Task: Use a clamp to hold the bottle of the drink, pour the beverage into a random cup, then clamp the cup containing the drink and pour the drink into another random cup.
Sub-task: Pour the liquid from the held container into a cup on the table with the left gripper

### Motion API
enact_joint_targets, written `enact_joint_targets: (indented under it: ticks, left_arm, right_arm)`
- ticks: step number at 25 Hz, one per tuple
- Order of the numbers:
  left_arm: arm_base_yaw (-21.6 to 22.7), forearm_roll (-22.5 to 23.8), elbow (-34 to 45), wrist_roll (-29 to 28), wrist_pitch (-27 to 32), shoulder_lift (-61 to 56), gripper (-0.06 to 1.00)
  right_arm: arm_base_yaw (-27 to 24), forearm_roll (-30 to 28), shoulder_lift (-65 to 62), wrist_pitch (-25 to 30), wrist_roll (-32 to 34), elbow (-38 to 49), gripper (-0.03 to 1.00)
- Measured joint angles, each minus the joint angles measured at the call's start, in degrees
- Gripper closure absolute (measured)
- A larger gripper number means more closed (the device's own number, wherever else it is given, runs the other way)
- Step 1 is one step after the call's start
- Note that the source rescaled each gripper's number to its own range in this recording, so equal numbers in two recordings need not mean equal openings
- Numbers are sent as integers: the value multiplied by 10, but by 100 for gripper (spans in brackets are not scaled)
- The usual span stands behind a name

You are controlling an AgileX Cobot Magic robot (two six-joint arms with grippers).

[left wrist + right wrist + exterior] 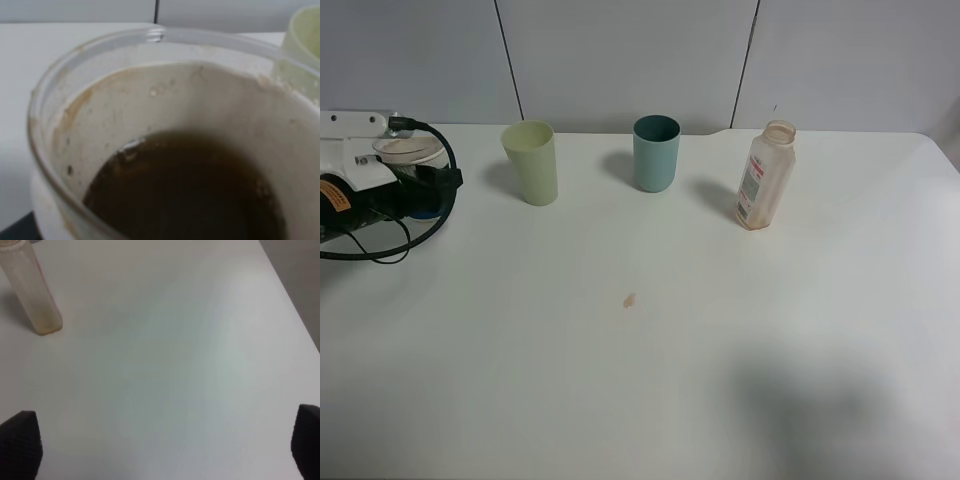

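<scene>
The white cup with the drink is being gripped by the left gripper at the far left edge of the table, with the jaws clamped shut on it. In the left wrist view, the dark brown drink is being shown pooled in the bottom of this cup, and brown stains are being shown on its inner wall. A tall yellow-green cup is being seen upright near the held cup, on its right in the high view. A teal cup is being seen upright further right, apart from the yellow-green one. The uncapped bottle is being seen standing further right again, well apart from the cups, with only a brownish trace at its bottom. A small brown spot is being shown on the table in front of the cups. The right gripper is being held wide open over bare table, with nothing between its fingertips and the bottle well apart from it.
</scene>
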Motion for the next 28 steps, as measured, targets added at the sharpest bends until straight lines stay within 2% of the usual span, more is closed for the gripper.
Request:
enact_joint_targets:
  ticks: [7,13,18,28]
  left_arm:
    - [0,32,-64,-2,120,-26,90]
    - [-1,58,-109,-2,197,-57,90]
    - [-22,61,-137,-2,264,-61,90]
    - [-34,75,-186,0,339,-61,90]
  right_arm:
    - [0,0,0,0,0,0,-3]
    - [0,0,0,0,0,0,-3]
    - [0,0,0,0,0,0,-3]
    - [0,0,0,0,0,0,-3]
